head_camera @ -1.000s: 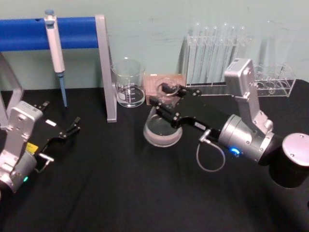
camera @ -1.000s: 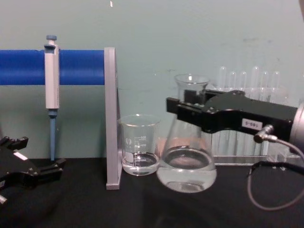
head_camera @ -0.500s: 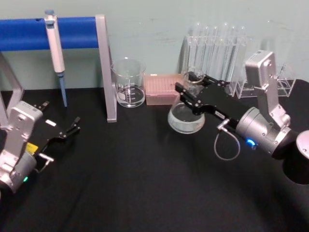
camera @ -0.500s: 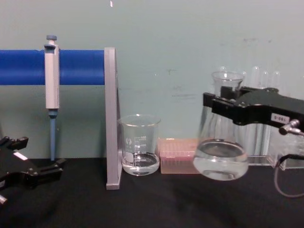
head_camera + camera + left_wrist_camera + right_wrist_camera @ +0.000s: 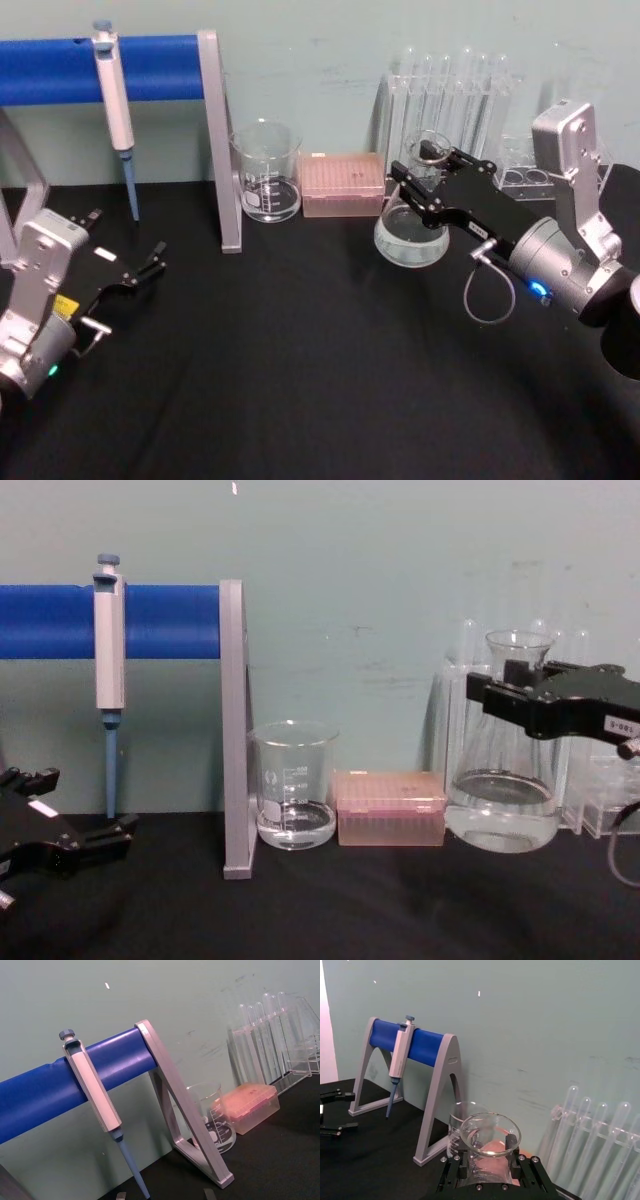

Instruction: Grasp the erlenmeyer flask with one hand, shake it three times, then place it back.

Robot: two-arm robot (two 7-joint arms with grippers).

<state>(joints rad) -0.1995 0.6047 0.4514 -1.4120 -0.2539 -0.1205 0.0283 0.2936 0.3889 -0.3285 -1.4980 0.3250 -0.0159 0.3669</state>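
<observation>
Flask (image 5: pixel 500 800) has swung to the robot's right since a second ago and now hangs just right of the box (image 5: pixel 390 808). The right hand (image 5: pixel 430 168) is closed tight on its neck, holding it upright. The left hand (image 5: pixel 150 262) lies open at far left. One flask, one beaker (image 5: pixel 267 180), one box, one pipette (image 5: pixel 115 100).
</observation>
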